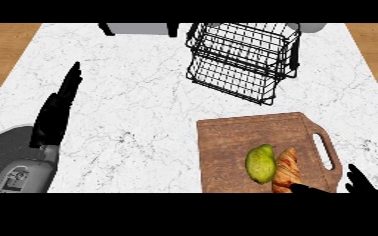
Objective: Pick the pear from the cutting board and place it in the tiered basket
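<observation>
Green and untouched, the pear (pixel 260 163) lies on the wooden cutting board (pixel 236 140) at the counter's (pixel 133 105) near right corner, touching a croissant (pixel 286 170) on its right. Nothing of the task is done yet: the black wire tiered basket (pixel 244 60) near the far edge holds nothing that shows. The right robot hand (pixel 354 182) shows only dark fingertips at the board's near right corner, just beside the croissant, holding nothing; how far open it is I cannot tell. The left robot hand (pixel 55 112) rests open, fingers straight, by the left edge. Grasp, lift, carry and placing all remain. No brand, label or writing is readable.
</observation>
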